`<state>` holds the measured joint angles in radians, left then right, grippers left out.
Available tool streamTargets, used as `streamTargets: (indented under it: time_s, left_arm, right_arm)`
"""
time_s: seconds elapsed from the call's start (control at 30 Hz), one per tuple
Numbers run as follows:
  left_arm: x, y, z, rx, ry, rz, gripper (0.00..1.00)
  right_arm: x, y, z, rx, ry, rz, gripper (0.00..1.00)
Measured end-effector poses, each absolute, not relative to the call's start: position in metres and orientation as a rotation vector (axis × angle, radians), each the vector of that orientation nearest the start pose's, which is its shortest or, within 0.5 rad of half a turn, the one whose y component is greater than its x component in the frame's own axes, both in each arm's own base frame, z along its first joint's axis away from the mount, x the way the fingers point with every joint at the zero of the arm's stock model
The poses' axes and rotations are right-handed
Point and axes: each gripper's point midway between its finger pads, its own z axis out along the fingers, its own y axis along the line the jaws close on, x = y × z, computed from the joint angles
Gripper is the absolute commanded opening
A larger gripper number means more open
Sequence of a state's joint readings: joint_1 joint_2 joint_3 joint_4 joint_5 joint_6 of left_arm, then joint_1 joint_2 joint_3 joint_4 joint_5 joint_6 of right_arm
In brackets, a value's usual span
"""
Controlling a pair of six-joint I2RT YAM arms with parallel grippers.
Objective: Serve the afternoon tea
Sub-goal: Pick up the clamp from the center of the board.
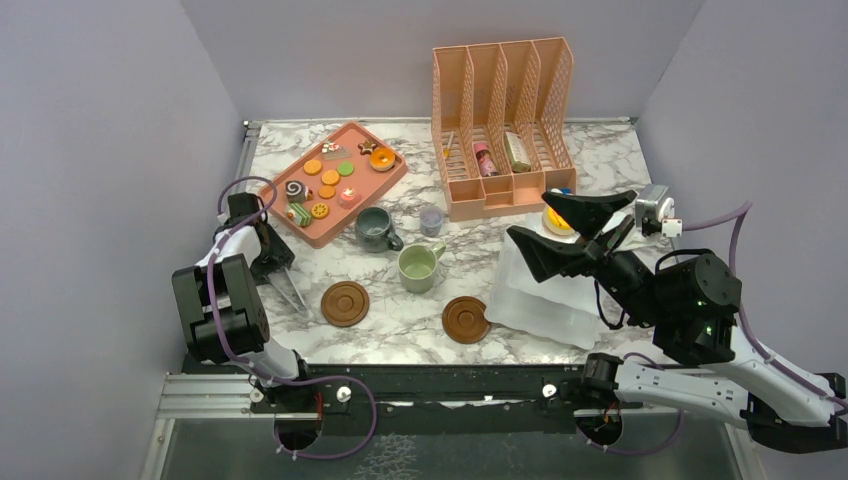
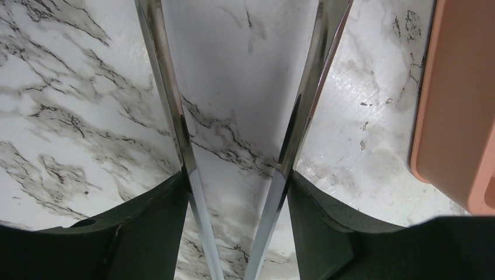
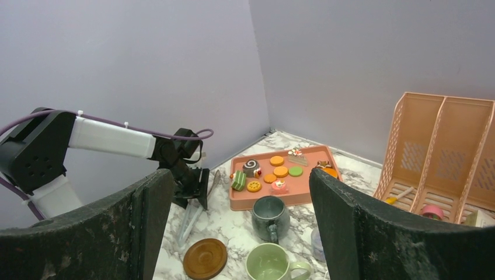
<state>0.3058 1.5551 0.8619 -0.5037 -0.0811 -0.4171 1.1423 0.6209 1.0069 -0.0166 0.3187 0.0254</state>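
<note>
A grey-blue mug [image 1: 374, 228] and a pale green mug [image 1: 418, 267] stand mid-table, both empty. Two brown coasters [image 1: 345, 303] [image 1: 466, 319] lie bare nearer the front. Toy cookies, a donut and cakes [image 1: 330, 178] sit on the salmon tray [image 1: 388, 184]. My left gripper [image 1: 270, 258] rests low at the left, part open around metal tongs [image 1: 290, 292], whose two blades [image 2: 175, 134] run between its fingers [image 2: 146, 233]. Raised at the right, my right gripper [image 1: 530, 215] is wide open with nothing in it. Its wrist view shows both mugs [image 3: 270, 217] [image 3: 271, 262] and one coaster [image 3: 205, 258].
A small lilac cup [image 1: 431, 220] stands next to the mugs. A salmon file organiser [image 1: 500, 125] at the back holds a pink bottle [image 1: 485, 158]. A white sheet-like thing [image 1: 545, 295] lies under the right arm. The tray's corner [image 2: 455, 116] is close beside the left gripper.
</note>
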Motion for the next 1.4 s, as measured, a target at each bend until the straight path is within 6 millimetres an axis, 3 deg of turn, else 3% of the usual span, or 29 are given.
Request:
streamTargets:
  time_s: [0.97,1.4]
  left_arm:
    - [0.2900,0.0942,0.0193,-1.035,2.545,0.141,0.55]
    - [0.2882,0.0925,0.0198,-1.047,2.545,0.138,0.65]
  right_arm:
    - [0.1487,0.2048,0.4653,-0.421,1.181,0.841,0.91]
    - [0.1491,0.2095,0.4629,-0.435,1.187,0.843,0.91]
